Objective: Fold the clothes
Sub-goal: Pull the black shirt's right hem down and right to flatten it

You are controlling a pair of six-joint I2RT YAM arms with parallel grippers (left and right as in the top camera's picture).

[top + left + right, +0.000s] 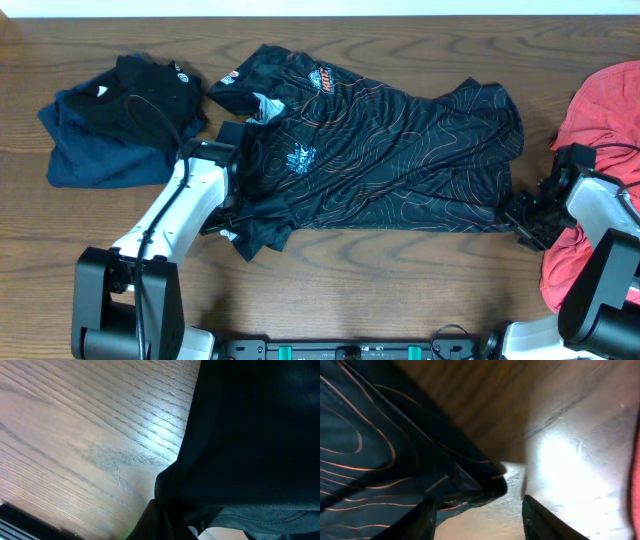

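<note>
The black jersey [400, 150] with thin orange contour lines lies spread flat across the middle of the table. My left gripper [230, 208] sits at its lower-left edge, where the cloth is bunched. In the left wrist view black cloth [250, 435] covers the jaws, which look shut on it. My right gripper [522, 215] is at the jersey's lower-right corner. Its fingers [480, 522] are open, with the hem corner [470, 485] lying just ahead of the left finger. The coral-red garment [605, 100] is heaped at the right edge, under the right arm.
A dark navy pile of clothes [110, 130] lies at the back left. Bare wooden tabletop [380, 280] runs along the front. The arm bases stand at the front edge.
</note>
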